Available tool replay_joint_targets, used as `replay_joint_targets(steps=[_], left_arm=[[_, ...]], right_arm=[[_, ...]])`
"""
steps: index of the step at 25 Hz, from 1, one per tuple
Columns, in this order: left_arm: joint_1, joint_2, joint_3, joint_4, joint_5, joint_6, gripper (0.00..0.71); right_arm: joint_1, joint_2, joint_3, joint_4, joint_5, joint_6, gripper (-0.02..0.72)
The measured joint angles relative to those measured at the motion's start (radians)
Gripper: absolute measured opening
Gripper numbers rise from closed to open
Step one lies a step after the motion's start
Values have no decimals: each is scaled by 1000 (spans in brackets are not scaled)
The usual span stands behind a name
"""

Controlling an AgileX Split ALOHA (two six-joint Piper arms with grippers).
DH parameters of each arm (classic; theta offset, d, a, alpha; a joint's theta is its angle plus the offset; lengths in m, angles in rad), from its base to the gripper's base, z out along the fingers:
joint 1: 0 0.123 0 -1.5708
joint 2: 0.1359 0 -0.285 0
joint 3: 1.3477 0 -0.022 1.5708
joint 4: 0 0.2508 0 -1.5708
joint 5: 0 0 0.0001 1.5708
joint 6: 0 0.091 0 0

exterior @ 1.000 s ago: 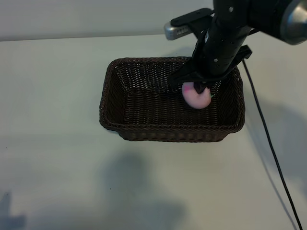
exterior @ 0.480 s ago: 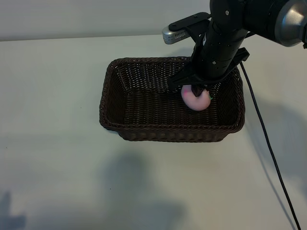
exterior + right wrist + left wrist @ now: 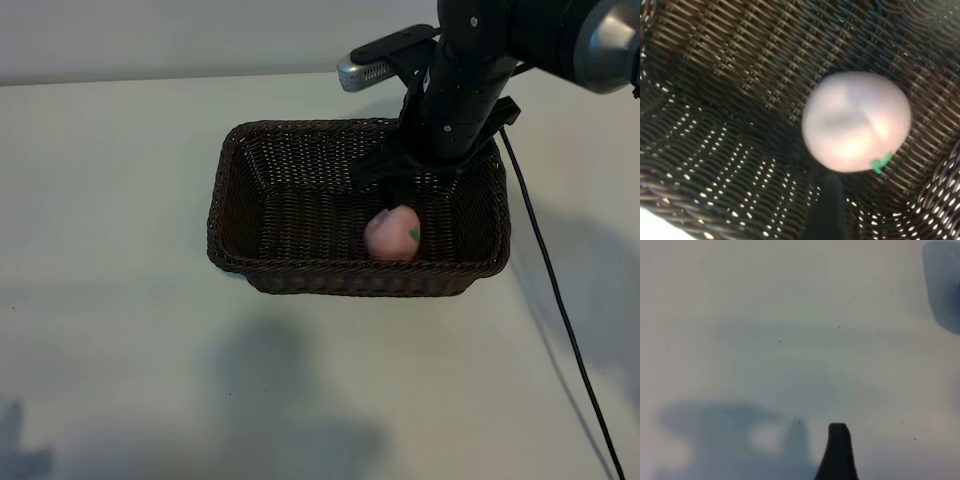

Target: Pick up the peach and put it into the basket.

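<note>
The pale-pink peach (image 3: 392,234) with its green leaf mark lies on the floor of the dark-brown woven basket (image 3: 232,190), towards the near right part. In the right wrist view the peach (image 3: 856,121) rests on the weave, apart from the one dark finger (image 3: 827,210) that shows. My right gripper (image 3: 412,178) hangs open just above the peach, inside the basket's rim, holding nothing. My left arm is outside the exterior view. Its wrist view shows a single dark finger (image 3: 837,452) over bare table, holding nothing.
A black cable (image 3: 552,285) runs across the white table (image 3: 120,350) to the right of the basket. The right arm's bulk covers the basket's far right corner.
The right gripper opened and let go of the peach, which dropped from between its fingers to the basket floor and settled slightly nearer and to the left. The arm itself hardly moved.
</note>
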Motion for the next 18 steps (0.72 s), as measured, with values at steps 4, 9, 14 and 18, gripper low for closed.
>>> replay_joint_targets(steps=[4, 9, 14, 18], left_arm=[[0, 0, 0, 0, 0, 0, 592], [0, 0, 0, 0, 0, 0, 592], [0, 0, 0, 0, 0, 0, 592], [0, 0, 0, 0, 0, 0, 592]], right_arm=[[-1, -8, -67, -17, 36, 10, 612], [-48, -15, -126, -94, 85, 41, 599], [-181, -17, -135, -122, 99, 42, 594], [-323, -17, -135, -130, 106, 16, 593]])
